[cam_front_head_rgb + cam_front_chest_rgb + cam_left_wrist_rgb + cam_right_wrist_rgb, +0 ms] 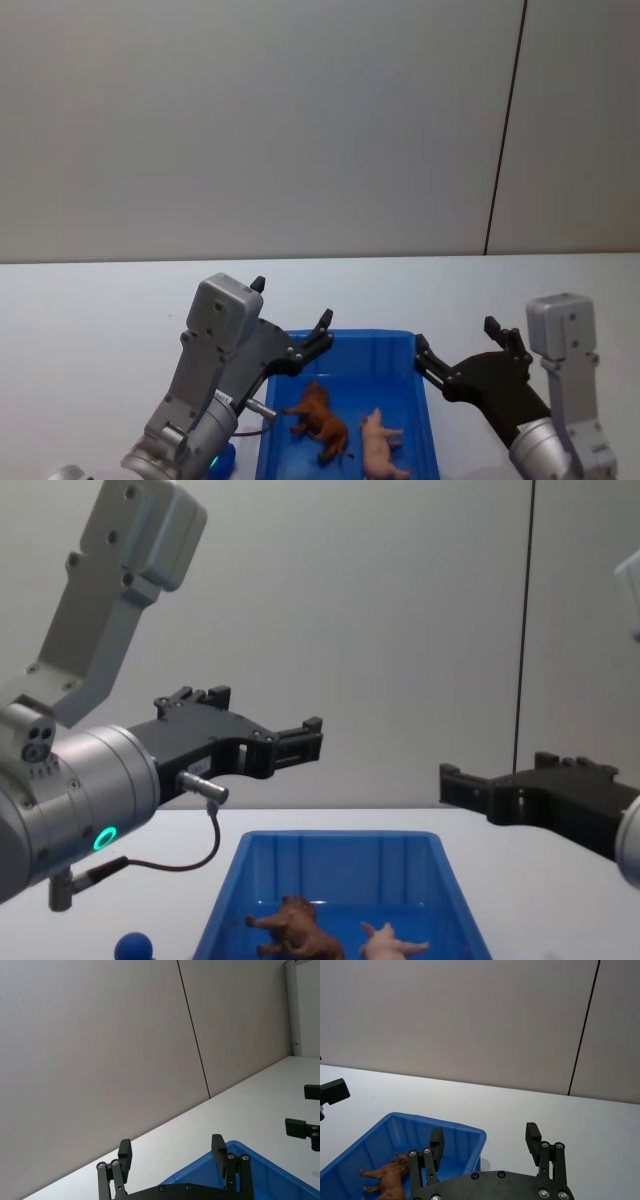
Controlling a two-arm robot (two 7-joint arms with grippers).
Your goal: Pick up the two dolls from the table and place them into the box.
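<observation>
Box (pixel 370 368): lion (pixel 322 417) is laid at 9 o'clock of pig (pixel 380 445) | left claw (pixel 171 1146), right claw (pixel 484 1134) are held spread, empty | release judged complete

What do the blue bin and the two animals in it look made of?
Box: looks like moulded plastic; uniform bright blue, slight sheen, ribbed walls. Lion: reddish-brown, probably plastic or rubber; moulded mane, stiff legs. Pig: pale pink, likely the same; smooth surface. Hard or soft can't be told.

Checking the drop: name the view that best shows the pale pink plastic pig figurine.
Head view: the pink pig figurine shows from above inside the blue plastic bin. Chest view catches it side-on, cropped low.
</observation>
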